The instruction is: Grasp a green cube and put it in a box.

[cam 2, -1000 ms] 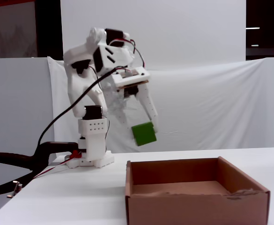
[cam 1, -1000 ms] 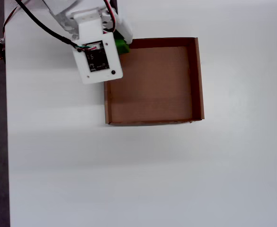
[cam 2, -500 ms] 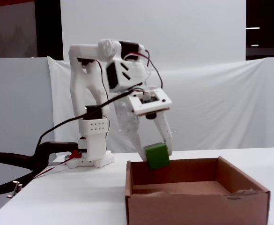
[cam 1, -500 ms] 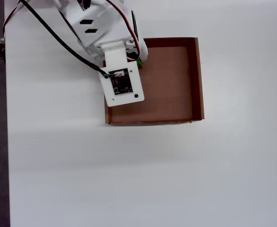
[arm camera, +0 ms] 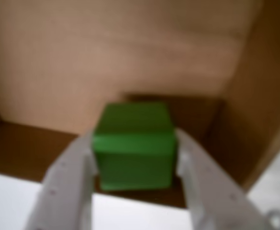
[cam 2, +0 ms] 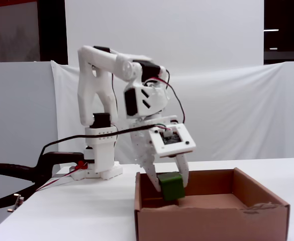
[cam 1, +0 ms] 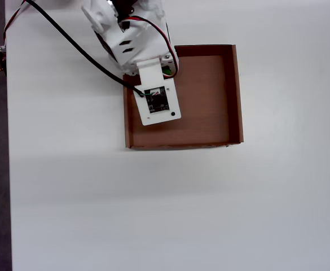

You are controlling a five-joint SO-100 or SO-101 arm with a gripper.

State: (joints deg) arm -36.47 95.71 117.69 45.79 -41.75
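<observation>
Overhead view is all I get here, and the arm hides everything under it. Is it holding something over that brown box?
Observer: Yes. In the fixed view the gripper is shut on the green cube.
Operator: Has the cube reached the bottom of the box?
Observer: Hard to say. In the fixed view its lower edge shows just above the front wall of the box, but any contact with the floor is unclear.
Operator: Where in the box is it?
Observer: The wrist view shows the cube near a corner where two walls meet.
</observation>
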